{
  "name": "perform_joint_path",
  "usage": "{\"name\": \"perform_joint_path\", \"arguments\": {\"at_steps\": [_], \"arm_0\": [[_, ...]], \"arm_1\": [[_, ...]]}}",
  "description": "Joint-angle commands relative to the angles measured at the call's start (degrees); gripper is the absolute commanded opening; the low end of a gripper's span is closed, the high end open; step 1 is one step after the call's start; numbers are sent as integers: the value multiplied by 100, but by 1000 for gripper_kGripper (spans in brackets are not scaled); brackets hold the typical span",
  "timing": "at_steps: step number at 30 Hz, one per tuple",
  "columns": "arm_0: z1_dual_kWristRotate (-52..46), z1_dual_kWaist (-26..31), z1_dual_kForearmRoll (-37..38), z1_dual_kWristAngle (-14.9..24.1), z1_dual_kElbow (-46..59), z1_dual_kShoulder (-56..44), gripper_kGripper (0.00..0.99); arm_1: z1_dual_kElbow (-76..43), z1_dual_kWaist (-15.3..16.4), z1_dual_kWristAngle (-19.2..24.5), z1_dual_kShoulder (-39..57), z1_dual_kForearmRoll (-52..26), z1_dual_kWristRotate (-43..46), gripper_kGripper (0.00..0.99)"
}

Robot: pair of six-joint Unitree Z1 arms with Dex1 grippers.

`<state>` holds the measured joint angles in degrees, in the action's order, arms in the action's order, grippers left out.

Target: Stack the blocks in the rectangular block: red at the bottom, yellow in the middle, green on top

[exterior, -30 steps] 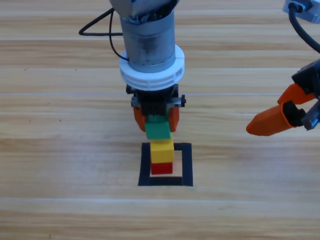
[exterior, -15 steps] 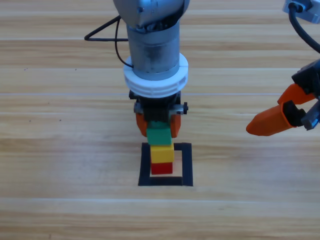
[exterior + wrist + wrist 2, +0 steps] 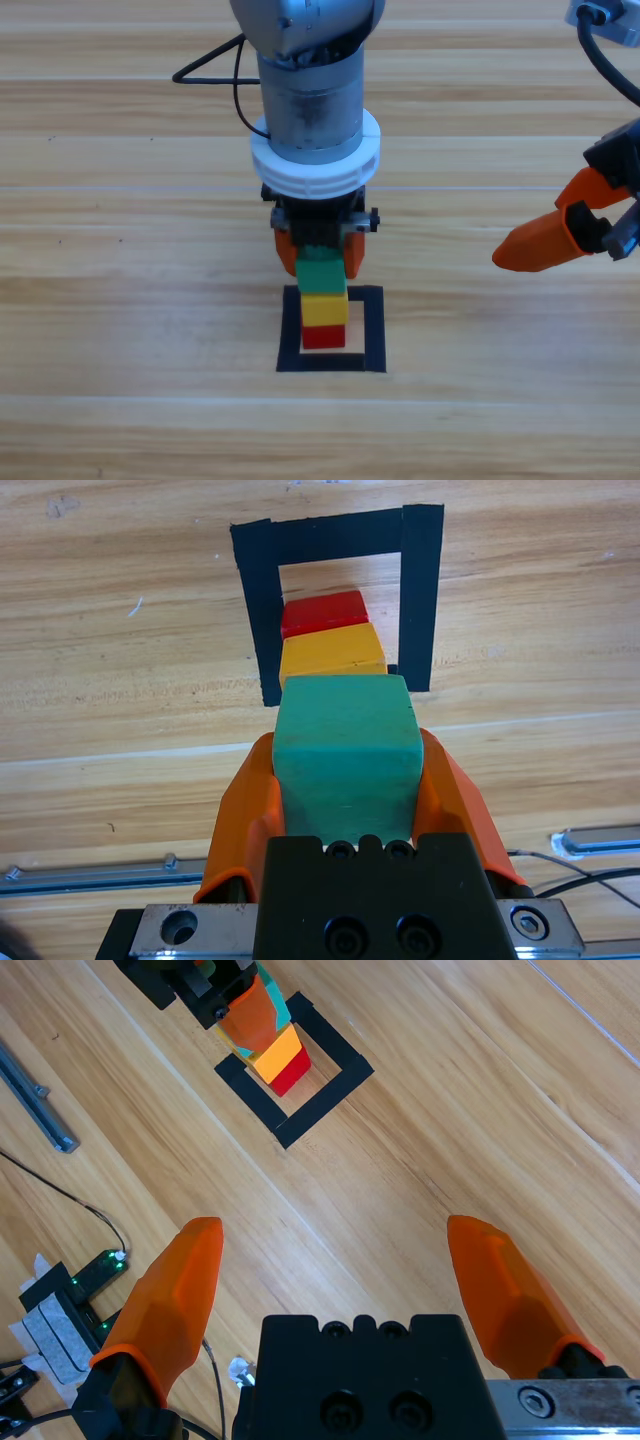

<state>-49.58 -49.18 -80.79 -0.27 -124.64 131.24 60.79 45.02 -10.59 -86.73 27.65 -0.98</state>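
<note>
High view shows the left gripper [image 3: 322, 258] in the middle of the table, pointing straight down with its two orange jaws clamped on the sides of the green cube [image 3: 321, 272]. That cube sits over the yellow cube [image 3: 324, 309], which rests on the red cube [image 3: 323, 337], and the red one stands on the wood inside the black tape outline [image 3: 375, 330], toward its left side. The side grip leaves the underside of green free, which suits setting it squarely on yellow.

In the left wrist view the green cube [image 3: 345, 750] fills the gap between the jaws and lines up with the yellow [image 3: 331, 652] and red [image 3: 323, 612] faces beyond it. Whether green is already bearing on yellow or is a hair above it is hard to tell from these angles; the right wrist view suggests contact, with the three colours reading as one column.

The right gripper [image 3: 555, 240] waits well off at the right edge, jaws spread wide and empty, clear of the stack so it cannot knock it. What looks to remain is letting go of green without dragging the column sideways.
</note>
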Motion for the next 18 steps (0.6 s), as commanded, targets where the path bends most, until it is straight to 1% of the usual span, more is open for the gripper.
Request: {"name": "perform_joint_path", "arguments": {"at_steps": [1, 18], "arm_0": [[-25, -144, -42, 115, 45, 271, 41], [-34, -144, -42, 141, 45, 333, 43]], "arm_1": [[-50, 130, 13, 42, -119, -33, 986], [-50, 130, 13, 60, -119, -33, 986]]}}
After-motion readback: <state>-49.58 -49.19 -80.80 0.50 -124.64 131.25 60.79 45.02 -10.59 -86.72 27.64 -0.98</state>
